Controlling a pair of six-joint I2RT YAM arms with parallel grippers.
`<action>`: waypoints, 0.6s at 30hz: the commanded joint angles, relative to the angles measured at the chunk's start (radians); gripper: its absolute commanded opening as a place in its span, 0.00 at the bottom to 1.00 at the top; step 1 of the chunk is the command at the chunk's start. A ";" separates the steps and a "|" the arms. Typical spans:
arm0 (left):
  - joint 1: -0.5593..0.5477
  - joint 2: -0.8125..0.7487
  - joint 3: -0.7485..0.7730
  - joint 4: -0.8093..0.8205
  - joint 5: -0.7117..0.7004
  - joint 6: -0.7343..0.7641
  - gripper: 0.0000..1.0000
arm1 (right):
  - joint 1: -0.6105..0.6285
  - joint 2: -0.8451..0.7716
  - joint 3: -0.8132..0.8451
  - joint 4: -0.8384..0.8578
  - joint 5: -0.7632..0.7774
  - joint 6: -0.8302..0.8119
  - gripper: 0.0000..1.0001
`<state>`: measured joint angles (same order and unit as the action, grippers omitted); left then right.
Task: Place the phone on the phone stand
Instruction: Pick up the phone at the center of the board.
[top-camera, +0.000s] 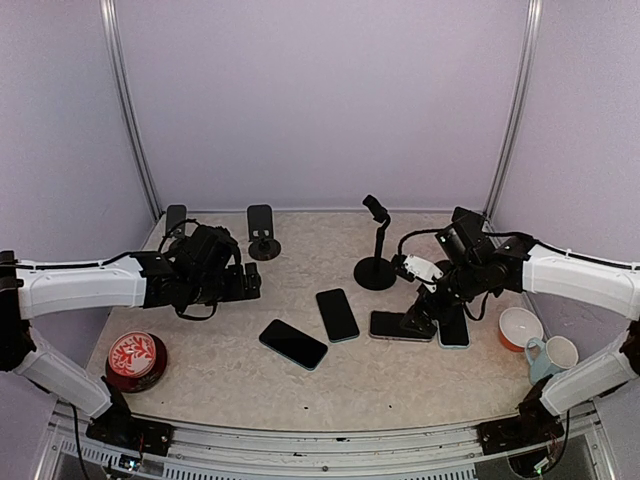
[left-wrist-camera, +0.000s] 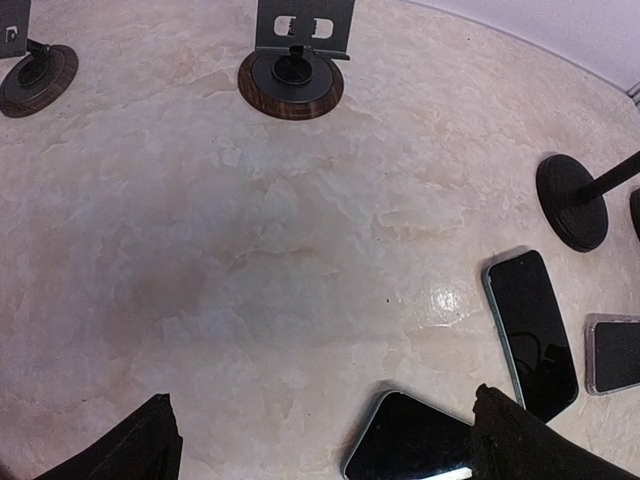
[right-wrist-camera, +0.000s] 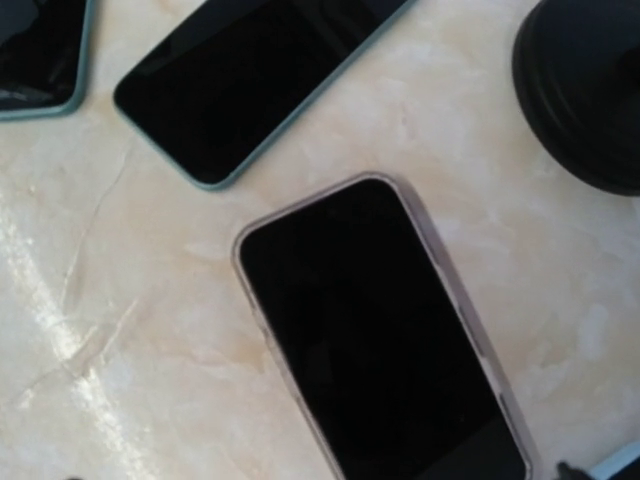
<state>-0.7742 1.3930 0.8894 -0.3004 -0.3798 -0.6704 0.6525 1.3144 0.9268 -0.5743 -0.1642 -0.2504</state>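
Barely begun: no phone on any stand yet. Four phones flat on the marbled table (top-camera: 220, 400), among them the pale-cased phone (right-wrist-camera: 380, 330) directly beneath the right gripper (top-camera: 420, 318), jaws spread wide and empty, seemingly poised to close on it, though contact hard to judge from above. Equally spread and holding nothing, the left gripper (top-camera: 248, 284), hovering by the dark phone (left-wrist-camera: 410, 445). Near the pale-cased phone, the tall black stand (top-camera: 377, 250); further off, a small plate-backed stand (left-wrist-camera: 297, 60), unoccupied. Left to do: grasp, lift, seat the phone on a stand

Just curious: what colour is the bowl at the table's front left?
The bowl is red with a white pattern inside; clearest in the top view.
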 joint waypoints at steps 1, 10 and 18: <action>-0.005 -0.026 -0.017 0.018 0.007 0.000 0.99 | 0.012 0.039 0.033 0.005 -0.018 -0.058 1.00; -0.005 -0.029 -0.023 0.018 0.009 0.001 0.99 | 0.012 0.159 0.088 -0.022 -0.027 -0.130 1.00; -0.004 -0.033 -0.018 0.009 0.007 0.002 0.99 | 0.011 0.269 0.133 -0.019 -0.029 -0.194 1.00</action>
<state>-0.7742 1.3827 0.8791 -0.2989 -0.3733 -0.6701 0.6525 1.5417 1.0206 -0.5854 -0.1829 -0.3969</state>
